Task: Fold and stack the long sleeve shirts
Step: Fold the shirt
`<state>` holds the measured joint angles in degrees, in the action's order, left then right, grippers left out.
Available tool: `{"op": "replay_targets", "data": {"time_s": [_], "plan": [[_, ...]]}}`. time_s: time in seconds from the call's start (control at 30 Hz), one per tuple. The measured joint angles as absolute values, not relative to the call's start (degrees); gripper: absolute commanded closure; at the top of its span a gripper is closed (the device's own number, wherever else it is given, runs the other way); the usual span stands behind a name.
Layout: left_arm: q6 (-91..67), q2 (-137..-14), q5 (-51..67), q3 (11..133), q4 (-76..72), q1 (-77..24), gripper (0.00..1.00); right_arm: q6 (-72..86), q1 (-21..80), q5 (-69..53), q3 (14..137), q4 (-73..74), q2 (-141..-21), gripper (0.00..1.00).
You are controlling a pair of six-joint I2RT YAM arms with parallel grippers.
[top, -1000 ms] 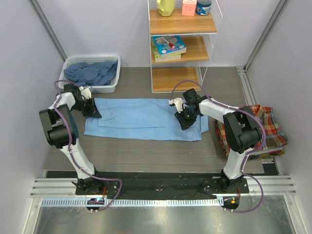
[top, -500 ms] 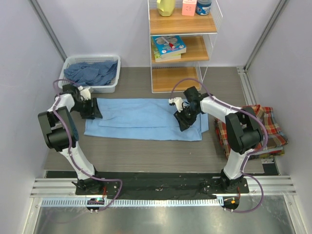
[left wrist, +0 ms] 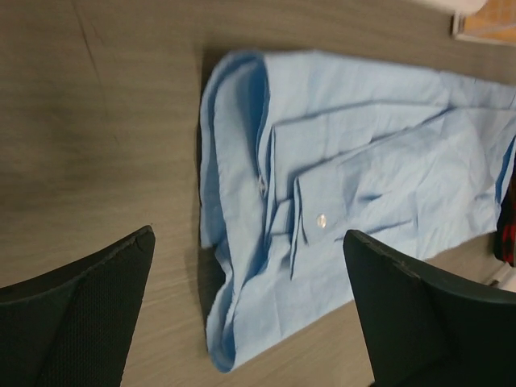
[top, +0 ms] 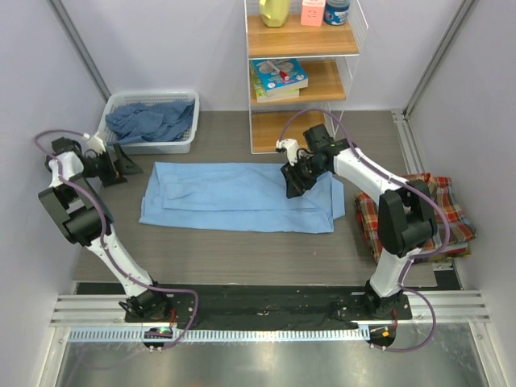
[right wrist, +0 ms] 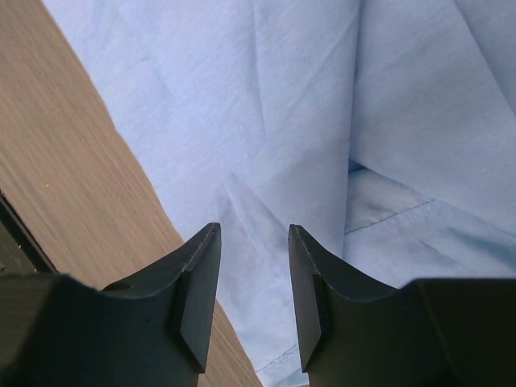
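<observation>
A plain light blue long sleeve shirt (top: 234, 197) lies flat across the table, folded into a long band. My left gripper (top: 121, 165) is off the shirt's left end, above bare table, its jaws wide open and empty. In the left wrist view the shirt (left wrist: 355, 161) lies beyond the open gripper (left wrist: 248, 238), a cuff button showing. My right gripper (top: 292, 184) hovers over the shirt's right part, open. The right wrist view shows the gripper (right wrist: 254, 230) with only cloth (right wrist: 282, 121) beneath the gap. A plaid shirt (top: 439, 214) lies folded at the far right.
A white basket (top: 149, 147) at the back left holds crumpled darker blue shirts (top: 153, 121). A wooden shelf unit (top: 302, 81) with books and bottles stands at the back centre. Walls close in on both sides.
My left gripper opened, let go of the shirt's left edge and drew back to the left. My right gripper opened wider and shifted slightly toward the back.
</observation>
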<state>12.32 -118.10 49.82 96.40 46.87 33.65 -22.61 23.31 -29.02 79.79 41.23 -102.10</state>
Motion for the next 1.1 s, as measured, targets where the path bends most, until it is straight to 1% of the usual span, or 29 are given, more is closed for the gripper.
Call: {"op": "replay_targets", "data": {"time_s": [0.07, 0.2, 0.23, 0.37, 0.47, 0.67, 0.77, 0.8, 0.9, 0.93, 1.0, 1.03, 1.07, 1.1], "plan": [[13.9, -118.2, 48.6, 92.4, 48.7, 33.5, 0.0, -21.8, 23.4, -28.3, 80.3, 40.3, -103.5, 0.55], [17.0, -120.2, 47.5, 89.9, 52.0, 32.3, 0.0, -20.8, 23.4, -26.8, 80.8, 39.0, -106.6, 0.55], [17.4, -120.8, 47.3, 89.4, 52.0, 32.1, 0.02, -20.6, 23.4, -26.5, 80.9, 38.7, -107.3, 0.55], [18.2, -121.9, 48.2, 88.4, 52.6, 31.4, 0.16, -20.3, 23.4, -25.8, 80.9, 38.3, -108.3, 0.55], [18.1, -123.0, 49.1, 88.7, 52.6, 31.2, 0.21, -20.1, 23.4, -25.5, 81.1, 38.0, -108.3, 0.56], [17.7, -124.9, 51.7, 89.8, 54.1, 28.9, 0.24, -20.2, 23.4, -24.5, 81.1, 37.7, -108.3, 0.56], [16.8, -125.4, 52.5, 89.8, 54.3, 26.8, 0.29, -20.3, 23.4, -23.9, 81.1, 37.7, -108.3, 0.56], [16.5, -125.6, 52.9, 89.8, 54.3, 26.4, 0.3, -20.4, 23.4, -23.7, 81.0, 37.6, -108.3, 0.56], [15.4, -126.4, 53.9, 89.8, 54.5, 25.6, 0.39, -20.5, 23.4, -23.2, 80.8, 37.4, -108.3, 0.56], [15.2, -126.5, 54.0, 89.8, 54.5, 25.5, 0.46, -20.5, 23.4, -23.2, 80.8, 37.3, -108.3, 0.57], [15.4, -126.6, 53.6, 89.2, 54.0, 25.2, 0.52, -20.6, 23.4, -23.0, 80.7, 37.3, -108.3, 0.57], [15.2, -126.6, 53.6, 89.0, 53.8, 25.3, 0.63, -20.6, 23.4, -23.0, 80.7, 37.3, -108.3, 0.57], [15.2, -126.6, 53.5, 88.6, 53.6, 25.2, 0.69, -20.6, 23.4, -23.0, 80.7, 37.3, -108.3, 0.58], [15.4, -126.6, 53.0, 88.2, 53.5, 25.2, 0.72, -20.7, 23.4, -22.9, 80.6, 37.3, -108.3, 0.58]]}}
